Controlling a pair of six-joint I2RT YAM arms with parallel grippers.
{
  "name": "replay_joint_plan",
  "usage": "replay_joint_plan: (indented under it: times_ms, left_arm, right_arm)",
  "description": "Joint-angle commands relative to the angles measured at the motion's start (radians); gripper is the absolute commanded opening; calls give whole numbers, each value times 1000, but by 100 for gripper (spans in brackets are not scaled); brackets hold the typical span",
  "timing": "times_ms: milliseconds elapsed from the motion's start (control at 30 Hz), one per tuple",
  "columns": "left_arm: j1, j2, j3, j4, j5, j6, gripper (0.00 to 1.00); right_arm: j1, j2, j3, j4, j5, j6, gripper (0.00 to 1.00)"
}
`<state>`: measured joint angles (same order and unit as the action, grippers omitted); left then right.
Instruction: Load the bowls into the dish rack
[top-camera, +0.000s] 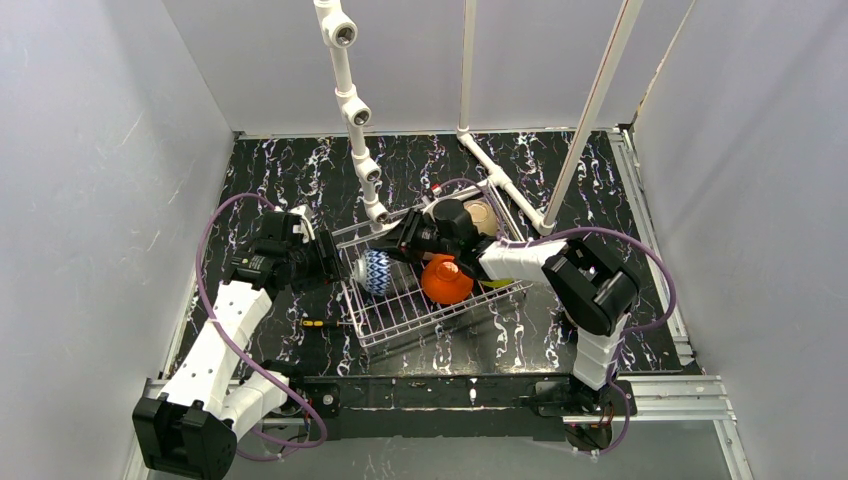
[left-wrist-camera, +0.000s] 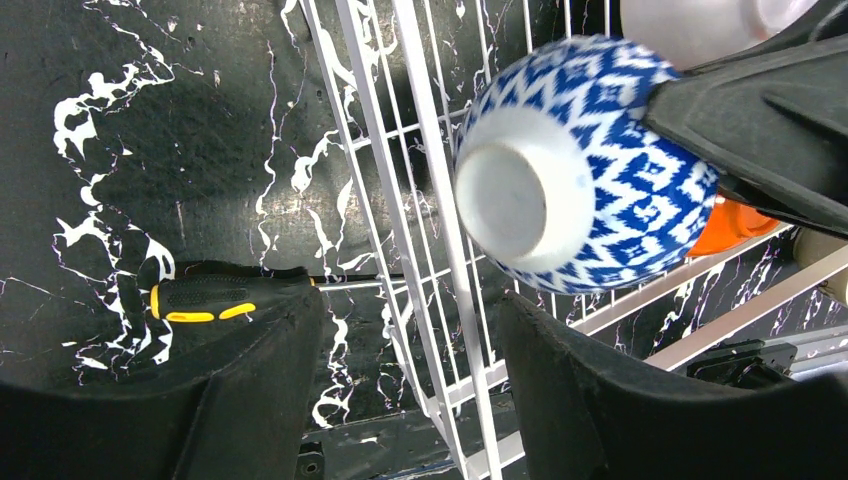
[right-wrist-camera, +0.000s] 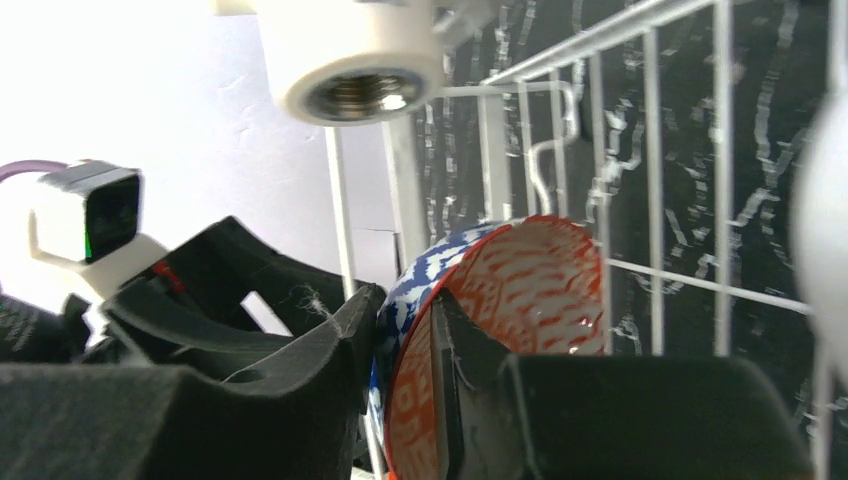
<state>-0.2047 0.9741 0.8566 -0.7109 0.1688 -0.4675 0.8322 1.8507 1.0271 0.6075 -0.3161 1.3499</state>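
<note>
Inside the dish rack's (top-camera: 400, 320) left end I am holding the blue-and-white bowl (top-camera: 375, 272) on edge, foot pointing toward my left gripper (left-wrist-camera: 410, 400), which is hanging spread by the wire edge. My right gripper (right-wrist-camera: 405, 350) is pinching its rim, one finger inside.

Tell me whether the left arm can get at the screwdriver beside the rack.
Probably yes. The screwdriver lies on the table just outside the dish rack, near the open left gripper; nothing covers its handle, though its shaft reaches the rack's wires.
</note>
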Motion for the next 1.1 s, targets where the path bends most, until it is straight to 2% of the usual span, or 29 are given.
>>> replay_joint_plan:
  times_ms: [0,200,433,567,767,900,1067]
  left_arm:
    - [4,-15,-16,-17,-5,16,62]
    - [4,-21,-17,-23,-11,19,63]
    - [4,-8,-10,-19,-6,15,63]
    - [4,-10,-4,-19,-7,16,64]
    - [4,-19,-8,-27,-17,18,65]
    - [4,-18,-7,-27,-18,20,65]
    - [4,-17,-8,-27,-19,20,66]
  right_arm:
    - [-7,-36,-19,-112,54,-72,35]
    - [-5,-148,-39,-199,178,-179,56]
    - [-4,-193,22,-275,198,-316,70]
    - [3,-192,64,-353,221,-379,72]
    - [16,-253,76,-474,368,-471,72]
    - [24,-298,78,-482,325,-571,68]
    - [95,-346,97,-632,387,-700,59]
